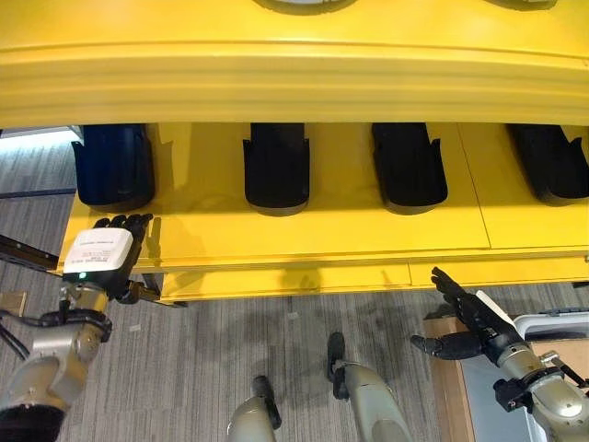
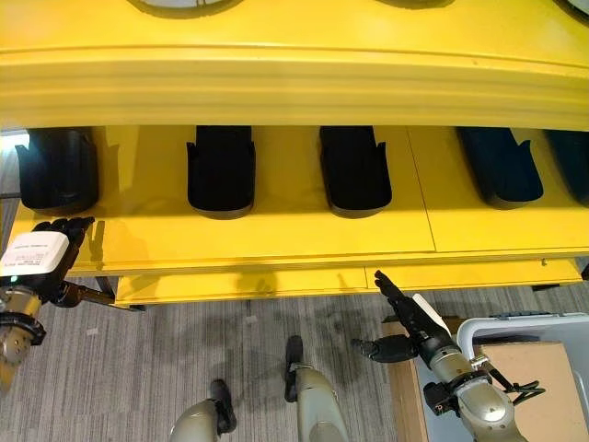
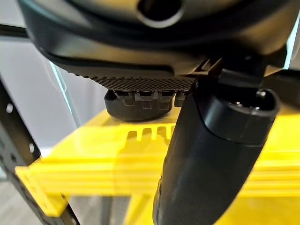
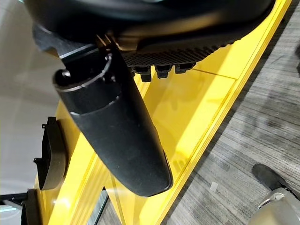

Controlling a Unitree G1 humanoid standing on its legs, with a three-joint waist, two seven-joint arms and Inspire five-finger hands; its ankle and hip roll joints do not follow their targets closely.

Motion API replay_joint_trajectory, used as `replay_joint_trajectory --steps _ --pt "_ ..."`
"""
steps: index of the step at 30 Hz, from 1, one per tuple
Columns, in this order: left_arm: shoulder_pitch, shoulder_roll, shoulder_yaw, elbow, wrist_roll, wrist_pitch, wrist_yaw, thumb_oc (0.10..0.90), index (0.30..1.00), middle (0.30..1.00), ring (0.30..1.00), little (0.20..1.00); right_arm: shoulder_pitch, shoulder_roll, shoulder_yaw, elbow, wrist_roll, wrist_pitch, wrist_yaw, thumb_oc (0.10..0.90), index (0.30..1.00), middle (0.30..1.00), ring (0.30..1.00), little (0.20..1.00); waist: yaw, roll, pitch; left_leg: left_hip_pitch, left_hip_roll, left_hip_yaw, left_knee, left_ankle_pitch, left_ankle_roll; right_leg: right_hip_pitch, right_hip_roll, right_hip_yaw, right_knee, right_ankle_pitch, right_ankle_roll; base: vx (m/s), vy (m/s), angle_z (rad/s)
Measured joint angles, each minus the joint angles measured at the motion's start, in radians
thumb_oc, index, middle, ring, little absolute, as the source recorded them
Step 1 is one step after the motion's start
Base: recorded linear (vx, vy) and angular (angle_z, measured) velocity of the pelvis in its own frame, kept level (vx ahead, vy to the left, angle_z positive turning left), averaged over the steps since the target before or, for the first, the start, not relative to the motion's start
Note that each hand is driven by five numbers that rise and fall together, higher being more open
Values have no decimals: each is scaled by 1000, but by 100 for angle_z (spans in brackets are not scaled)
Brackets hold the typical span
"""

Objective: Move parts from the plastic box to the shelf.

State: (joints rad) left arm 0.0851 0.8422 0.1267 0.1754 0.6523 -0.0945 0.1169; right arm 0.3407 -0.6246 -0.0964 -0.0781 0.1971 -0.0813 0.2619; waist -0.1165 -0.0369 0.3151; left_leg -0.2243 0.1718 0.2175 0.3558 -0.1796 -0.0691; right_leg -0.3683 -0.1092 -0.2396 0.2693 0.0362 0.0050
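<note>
While both hands point(image 1: 110, 249) point(image 1: 465, 318) hang open, dark parts point(image 1: 276, 166) lie lengthwise across yellow shelf point(image 1: 350, 230).

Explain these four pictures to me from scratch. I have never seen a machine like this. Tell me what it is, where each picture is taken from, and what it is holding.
This is a humanoid robot with two arms. Two pictures look down from cameras in its head; the other two come from cameras on its wrists, so each dark hand looms close. Ahead stands a yellow shelf with black parts lying on it in a row. The left hand moves open at the shelf's left end, holding nothing. The right hand hangs open below the shelf's front edge, also holding nothing. Beside it, at lower right, sits the plastic box.
</note>
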Motion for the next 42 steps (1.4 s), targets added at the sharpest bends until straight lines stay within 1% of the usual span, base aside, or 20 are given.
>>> replay_joint_trajectory --steps 1,2,4,8,9,11,12,13,14,15,17,18,20,22,24,27,28,33,38,42 --pt "23 -32 9 -21 -59 -12 -11 900 1000 1000 1000 1000 4 2 -3 0 0 0 0 900 1000 1000 1000 1000 2 4 3 9 0 0 -3 0 0 7 0 0 1 -1 0 0 0 0" --pt "35 -47 8 -30 -111 -21 -26 900 1000 1000 1000 1000 3 3 -3 0 0 0 1 900 1000 1000 1000 1000 13 6 3 13 -1 0 -6 1 -1 9 -1 0 3 -2 0 0 0 0" --pt "58 -83 22 -46 -216 -26 -52 900 1000 1000 1000 1000 0 9 -4 0 0 0 2 900 1000 1000 1000 1000 14 8 2 20 -2 -1 -12 2 0 13 -1 -1 3 -3 -1 0 0 0" --pt "112 -210 33 -71 -540 -38 -109 900 1000 1000 1000 1000 -2 28 -4 0 3 0 7 900 1000 1000 1000 1000 17 18 0 59 -5 -3 -38 10 -4 49 -4 -7 2 -8 -6 31 -17 4" --pt "140 -250 25 -86 -640 -43 -130 900 1000 1000 1000 1000 3 29 -3 0 3 -1 14 900 1000 1000 1000 1000 17 24 -2 80 -6 -7 -53 9 1 71 -4 -13 -4 -17 1 23 -7 8" --pt "163 -264 12 -93 -726 -50 -155 900 1000 1000 1000 1000 7 29 -3 0 3 -2 16 900 1000 1000 1000 1000 17 29 -6 93 -8 -7 -67 11 1 79 -4 -14 -8 -20 3 41 -18 5" --pt "183 -299 -1 -93 -842 -56 -174 900 1000 1000 1000 1000 2 31 -4 0 3 -3 14 900 1000 1000 1000 1000 26 38 -11 108 -12 -7 -87 20 2 88 -7 -16 -8 -20 2 74 -25 8" --pt "196 -342 -16 -92 -917 -56 -182 900 1000 1000 1000 1000 8 31 -2 0 3 -3 13 900 1000 1000 1000 1000 30 47 -15 129 -18 -9 -111 29 2 103 -9 -20 -12 -20 2 72 -22 12" --pt "205 -387 -34 -90 -1042 -56 -212 900 1000 1000 1000 1000 16 38 1 1 3 -3 12 900 1000 1000 1000 1000 32 59 -24 160 -23 -12 -144 43 0 131 -8 -25 -30 -16 -3 53 -25 24" --pt "218 -412 -69 -84 -1144 -56 -241 900 1000 1000 1000 1000 27 42 4 1 3 -9 10 900 1000 1000 1000 1000 32 72 -40 178 -26 -25 -163 49 0 155 -9 -39 -45 -18 1 35 -21 27" --pt "232 -456 -123 -77 -1262 -54 -264 900 1000 1000 1000 1000 45 42 6 1 3 -11 7 900 1000 1000 1000 1000 36 88 -73 196 -32 -34 -197 62 0 171 -11 -51 -59 -23 9 66 -13 24" --pt "249 -471 -138 -78 -1285 -53 -274 900 1000 1000 1000 1000 35 48 9 1 3 -12 2 900 1000 1000 1000 1000 43 93 -84 203 -34 -39 -212 69 1 179 -13 -61 -65 -24 11 89 -17 26" --pt "267 -488 -190 -77 -1329 -46 -284 900 1000 1000 1000 1000 38 76 18 1 3 -16 -17 900 1000 1000 1000 1000 37 94 -112 248 -40 -57 -267 97 -1 218 -13 -77 -88 -22 13 39 -12 25" --pt "285 -506 -207 -68 -1356 -36 -287 900 1000 1000 1000 1000 43 74 41 1 3 -26 -22 900 1000 1000 1000 1000 39 93 -150 250 -42 -60 -279 99 2 220 -13 -83 -95 -23 15 17 -11 9" --pt "289 -516 -218 -65 -1358 -35 -282 900 1000 1000 1000 1000 32 84 58 1 3 -28 -34 900 1000 1000 1000 1000 43 90 -157 267 -44 -62 -297 105 3 236 -13 -87 -104 -21 18 -1 -14 5" --pt "299 -581 -244 -62 -1435 -35 -281 900 1000 1000 1000 1000 33 117 113 14 10 -28 -62 900 1000 1000 1000 1000 46 87 -210 282 -50 -66 -328 118 8 254 -14 -96 -130 -11 26 -24 -8 6" --pt "296 -582 -257 -63 -1432 -35 -282 900 1000 1000 1000 1000 33 118 128 14 18 -28 -62 900 1000 1000 1000 1000 46 86 -218 283 -51 -66 -328 119 9 258 -14 -96 -138 -6 29 -30 4 7" --pt "297 -582 -265 -63 -1430 -36 -274 900 1000 1000 1000 1000 32 126 143 14 43 -28 -86 900 1000 1000 1000 1000 44 85 -240 299 -56 -64 -356 133 13 278 -10 -98 -179 16 34 -32 7 0" --pt "289 -582 -286 -58 -1421 -37 -260 900 1000 1000 1000 1000 13 128 161 15 62 -28 -114 900 1000 1000 1000 1000 41 86 -241 309 -57 -60 -364 136 14 294 -6 -95 -205 31 35 3 1 -1" --pt "287 -582 -303 -32 -1382 -37 -250 900 1000 1000 1000 1000 -1 127 183 17 62 -28 -131 900 1000 1000 1000 1000 39 87 -255 333 -59 -51 -376 137 15 313 -1 -86 -222 38 37 1 11 -6"
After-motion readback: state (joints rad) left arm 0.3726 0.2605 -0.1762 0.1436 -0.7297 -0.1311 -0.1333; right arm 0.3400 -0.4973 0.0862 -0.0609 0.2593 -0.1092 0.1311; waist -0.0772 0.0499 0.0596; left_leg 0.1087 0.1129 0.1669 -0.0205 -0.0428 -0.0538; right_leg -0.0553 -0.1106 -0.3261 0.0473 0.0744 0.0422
